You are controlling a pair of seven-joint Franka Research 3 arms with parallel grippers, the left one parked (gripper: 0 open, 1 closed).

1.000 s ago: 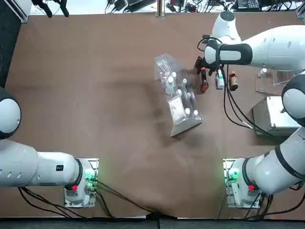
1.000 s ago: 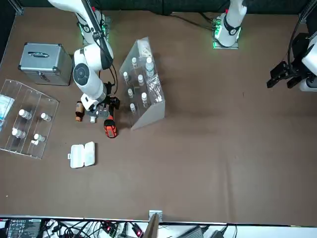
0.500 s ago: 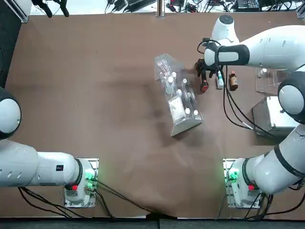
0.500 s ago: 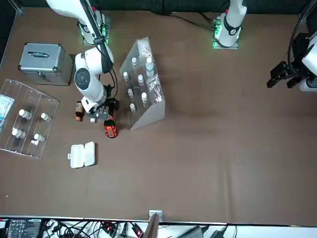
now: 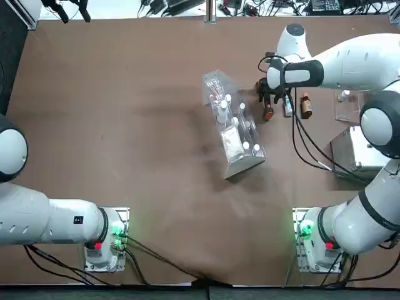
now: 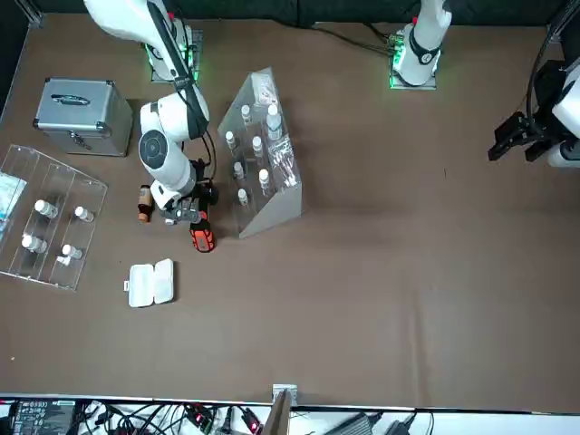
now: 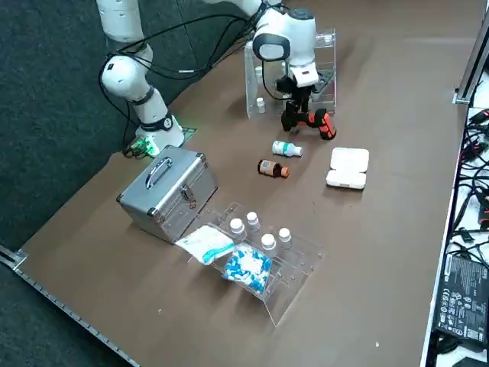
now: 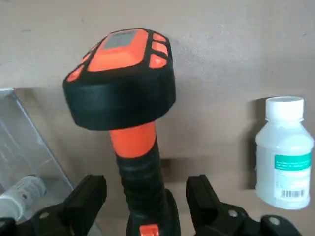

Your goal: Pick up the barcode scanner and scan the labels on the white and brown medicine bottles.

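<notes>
"Where is the right gripper (image 8: 146,189)?"

"Over the handle of the barcode scanner (image 8: 133,83). Its two fingers stand apart, one on each side of the grip, with a gap showing at both."

"So nothing is clamped?"

"Nothing. The scanner is on the table (image 5: 144,156), its orange and black head beyond the fingers."

"And the bottles?"

"The white medicine bottle (image 7: 287,149) lies on its side near the scanner, to the robot's right, with a green band and a barcode on its label. The brown medicine bottle (image 7: 273,169) lies just beside it, farther right, with its orange-brown cap pointing away from the robot's bases."

"What else is close?"

"On the scanner's other side, a clear rack (image 6: 272,213) holds white-capped vials (image 6: 264,178). The small white case (image 7: 348,168) lies open, farther from the bases than the scanner."

"And farther off?"

"To the robot's right, the silver case (image 7: 168,191) stands closed, nearer the bases. Near it, a clear tray (image 7: 289,294) holds white-capped bottles (image 7: 269,243) and a packet of blue and white pieces (image 7: 248,267)."
</notes>
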